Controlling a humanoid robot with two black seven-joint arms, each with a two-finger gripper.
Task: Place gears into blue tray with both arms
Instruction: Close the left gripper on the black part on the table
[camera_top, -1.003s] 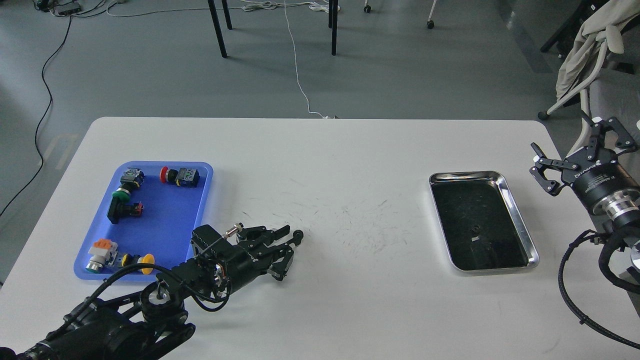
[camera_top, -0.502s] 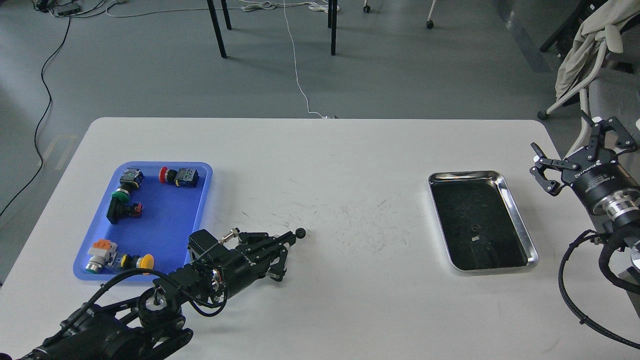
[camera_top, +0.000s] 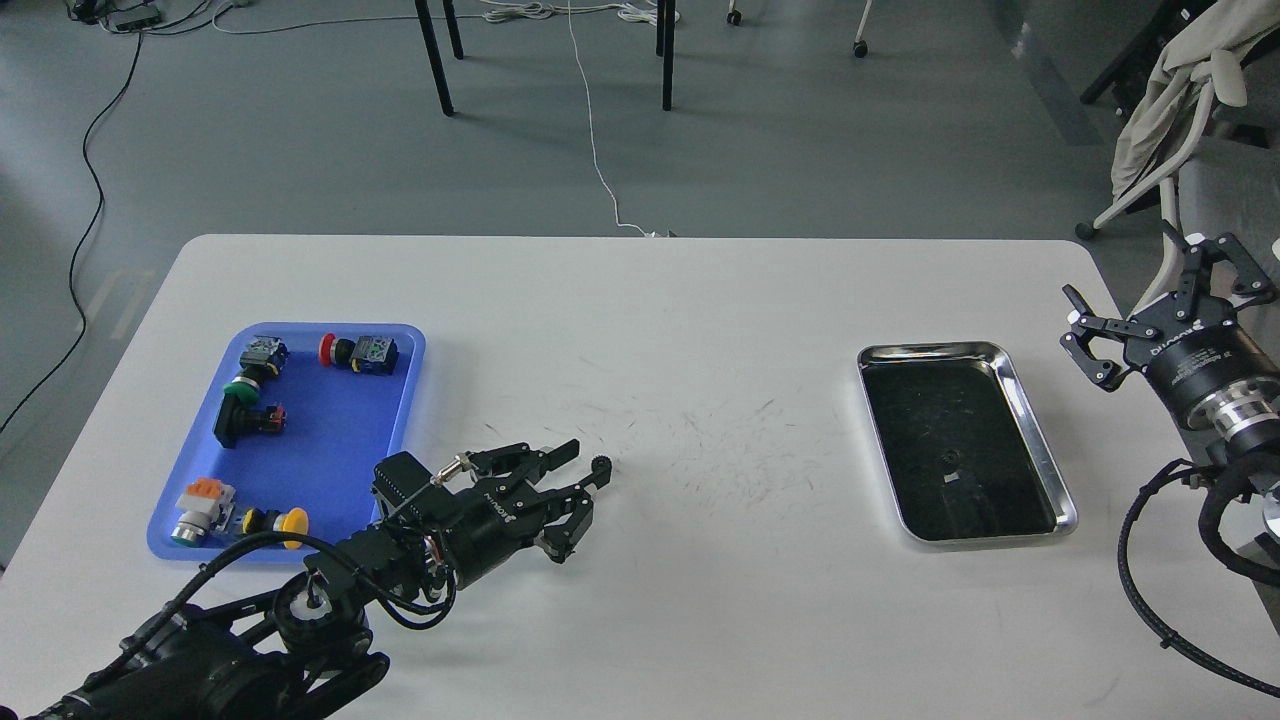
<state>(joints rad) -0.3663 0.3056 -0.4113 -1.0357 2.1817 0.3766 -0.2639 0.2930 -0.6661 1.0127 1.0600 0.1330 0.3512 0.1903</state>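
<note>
One small black gear (camera_top: 600, 465) lies on the white table, right of the blue tray (camera_top: 335, 425). My left gripper (camera_top: 587, 462) reaches in low from the lower left. Its two fingers are spread apart, and the gear sits just off the tip of the nearer finger. I cannot tell whether that finger touches it. My right gripper (camera_top: 1150, 295) hangs open and empty at the table's right edge, beyond the steel tray. The blue tray shows no gear.
Several coloured push-button switches (camera_top: 360, 352) lie in the blue tray. A shiny steel tray (camera_top: 1042, 445) with a dark inside stands on the right and holds a small dark piece (camera_top: 948, 461). Scuff marks cover the table's middle. A chair stands at the far right.
The left gripper's fingers had drawn together at the gear half a second ago and have now spread apart again. The gear stays in almost the same place. The right arm has not moved.
</note>
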